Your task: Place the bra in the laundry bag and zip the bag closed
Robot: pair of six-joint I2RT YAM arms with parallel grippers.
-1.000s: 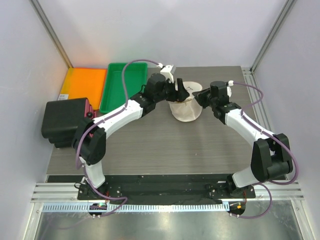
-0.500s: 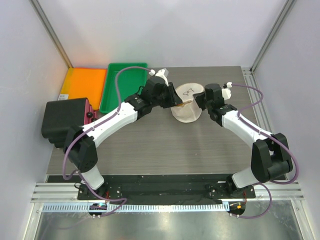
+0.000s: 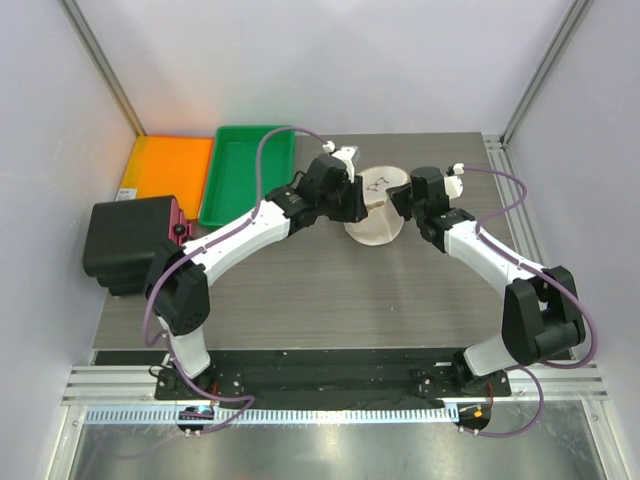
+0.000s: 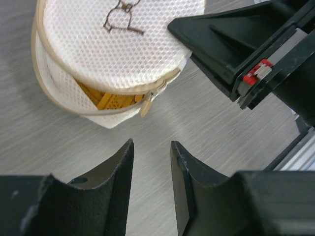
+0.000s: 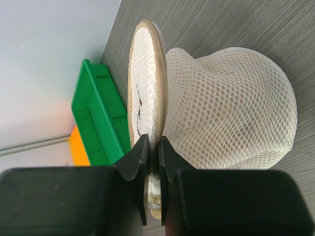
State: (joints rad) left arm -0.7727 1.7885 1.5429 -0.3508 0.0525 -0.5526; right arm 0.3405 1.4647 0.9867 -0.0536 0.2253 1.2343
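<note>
The laundry bag stands at the table's middle back, a round cream mesh pouch whose lid bears a small dark mark. The zipper is partly undone, and the orange-yellow bra shows through the gap beside the zipper pull. My right gripper is shut on the bag's rim at its right side. My left gripper hovers open just left of the bag, a short way from the zipper pull, with only bare table between its fingers.
A green tray and an orange tray lie at the back left. A black box sits at the left edge. Both arms meet at the bag, close to each other.
My left gripper has come away from the bag's top, swung left, then returned beside it, with its jaws narrower. The lid now lies over the bag. The right gripper has kept its hold.
</note>
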